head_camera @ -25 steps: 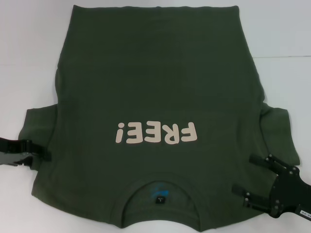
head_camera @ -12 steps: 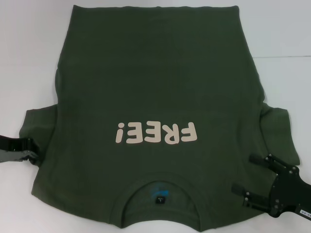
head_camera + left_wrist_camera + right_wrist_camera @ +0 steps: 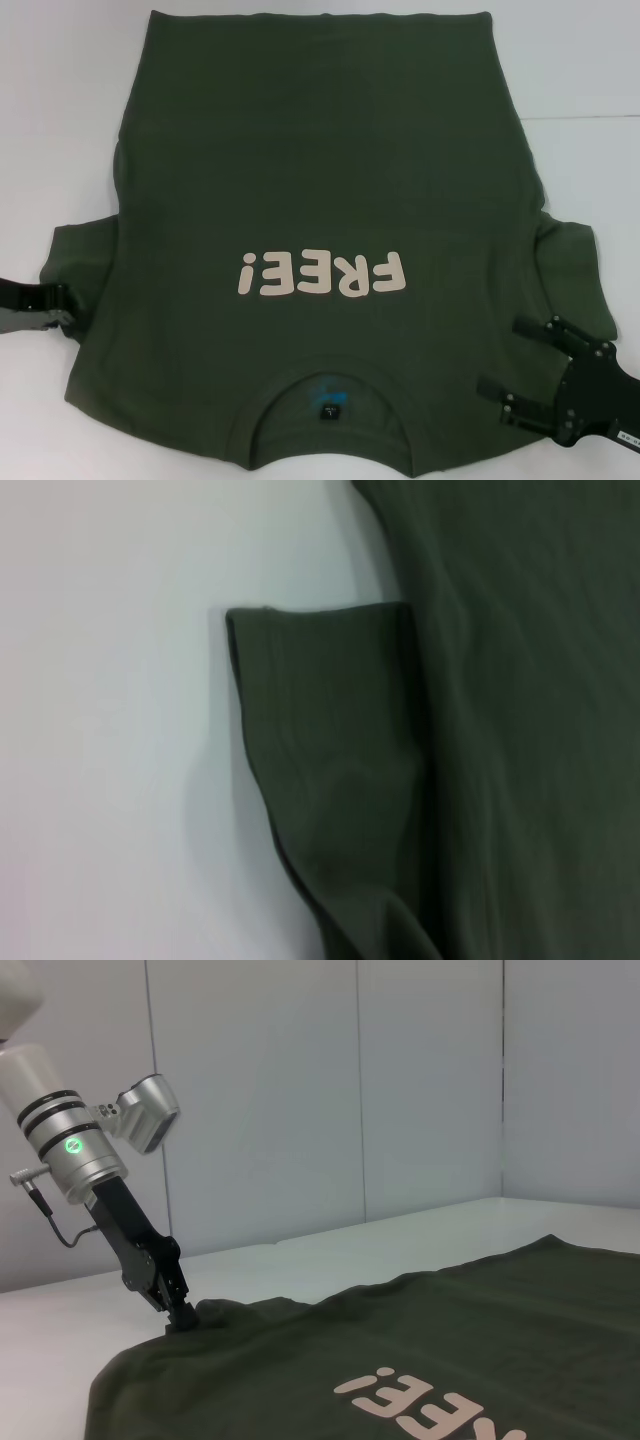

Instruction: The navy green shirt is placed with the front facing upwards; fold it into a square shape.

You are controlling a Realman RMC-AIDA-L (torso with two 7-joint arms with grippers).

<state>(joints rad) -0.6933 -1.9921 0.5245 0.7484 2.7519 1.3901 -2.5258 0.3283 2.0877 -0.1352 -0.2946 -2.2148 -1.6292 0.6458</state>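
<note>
Bright, even overhead light, soft shadows

The white table (image 3: 60, 120) reads bright without glare. In the left wrist view the navy green shirt (image 3: 330, 770) is soft and out of focus, casting a faint shadow; its cream lettering (image 3: 322, 273) stays crisp from the head.

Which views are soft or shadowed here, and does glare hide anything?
Head view: even light, no glare, navy green shirt lettering crisp. Left wrist view: soft focus, sleeve casting a faint shadow on the table. Right wrist view: sharp, left gripper at the shirt's edge.

Navy green shirt (image 3: 320, 200) flat, front up, cream lettering, collar nearest robot
</note>
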